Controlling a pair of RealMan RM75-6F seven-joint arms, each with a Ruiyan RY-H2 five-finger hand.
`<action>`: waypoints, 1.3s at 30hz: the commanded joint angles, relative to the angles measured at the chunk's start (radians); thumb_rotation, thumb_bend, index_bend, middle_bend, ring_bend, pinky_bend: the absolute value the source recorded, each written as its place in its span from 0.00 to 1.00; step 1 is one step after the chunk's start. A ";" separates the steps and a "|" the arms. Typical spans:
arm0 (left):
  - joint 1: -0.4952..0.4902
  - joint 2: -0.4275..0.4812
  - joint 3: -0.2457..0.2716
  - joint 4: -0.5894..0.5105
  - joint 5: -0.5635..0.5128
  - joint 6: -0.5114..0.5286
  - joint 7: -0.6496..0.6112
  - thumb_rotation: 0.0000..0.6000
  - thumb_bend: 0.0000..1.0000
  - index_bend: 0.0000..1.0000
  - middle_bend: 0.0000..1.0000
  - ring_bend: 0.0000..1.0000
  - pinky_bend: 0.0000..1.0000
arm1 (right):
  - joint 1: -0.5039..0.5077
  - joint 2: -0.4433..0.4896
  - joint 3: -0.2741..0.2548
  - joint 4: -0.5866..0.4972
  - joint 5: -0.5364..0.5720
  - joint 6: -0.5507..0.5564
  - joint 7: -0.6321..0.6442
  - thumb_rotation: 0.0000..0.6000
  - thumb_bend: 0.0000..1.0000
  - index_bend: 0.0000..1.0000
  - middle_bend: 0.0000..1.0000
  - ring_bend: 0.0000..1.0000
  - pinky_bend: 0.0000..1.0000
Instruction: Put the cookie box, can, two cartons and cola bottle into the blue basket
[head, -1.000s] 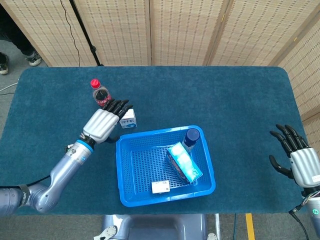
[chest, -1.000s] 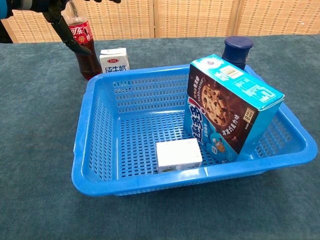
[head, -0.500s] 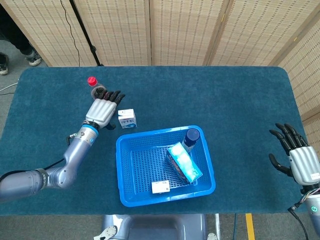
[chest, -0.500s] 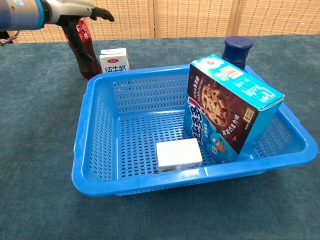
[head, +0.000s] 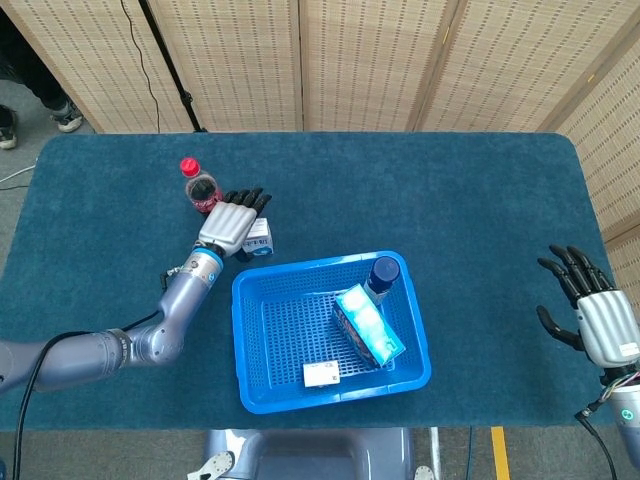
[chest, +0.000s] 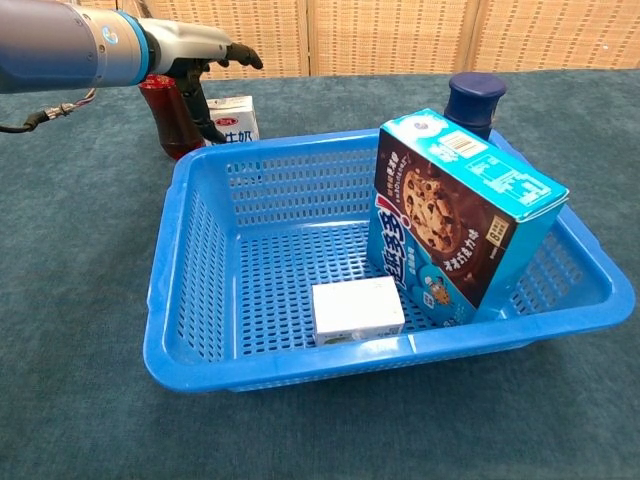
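The blue basket (head: 243, 340) (chest: 190, 250) holds the teal cookie box (head: 368, 323) (chest: 450, 220), which leans beside the dark blue can (head: 383, 272) (chest: 474, 100), and a small white carton (head: 321, 374) (chest: 357, 308). Outside it, past the far left corner, the cola bottle (head: 197, 183) (chest: 165, 115) stands upright next to a second white carton (head: 260, 238) (chest: 238, 118). My left hand (head: 233, 215) (chest: 195, 50) hovers over that carton with its fingers spread, thumb down between bottle and carton, holding nothing. My right hand (head: 590, 310) hangs open at the table's right edge.
Woven screens stand behind the dark teal table (head: 450, 190). A black stand pole (head: 170, 70) rises behind the far left corner.
My left hand has shifted right from the cola bottle's neck to above the loose carton. Bottle, carton and basket contents stayed put, and the right hand is still.
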 joint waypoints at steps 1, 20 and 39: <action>-0.016 -0.033 0.005 0.037 -0.031 -0.002 0.019 1.00 0.20 0.00 0.00 0.01 0.35 | 0.000 0.000 0.000 0.001 0.001 -0.001 0.000 1.00 0.39 0.17 0.11 0.08 0.21; -0.027 -0.111 -0.030 0.101 -0.034 0.086 0.049 1.00 0.43 0.50 0.35 0.41 0.52 | 0.001 0.000 -0.001 0.007 0.004 -0.004 0.017 1.00 0.39 0.17 0.11 0.08 0.21; 0.085 0.122 -0.111 -0.263 0.356 0.106 -0.201 1.00 0.42 0.51 0.36 0.42 0.52 | -0.003 0.001 -0.005 -0.006 -0.001 0.003 0.013 1.00 0.39 0.17 0.11 0.09 0.21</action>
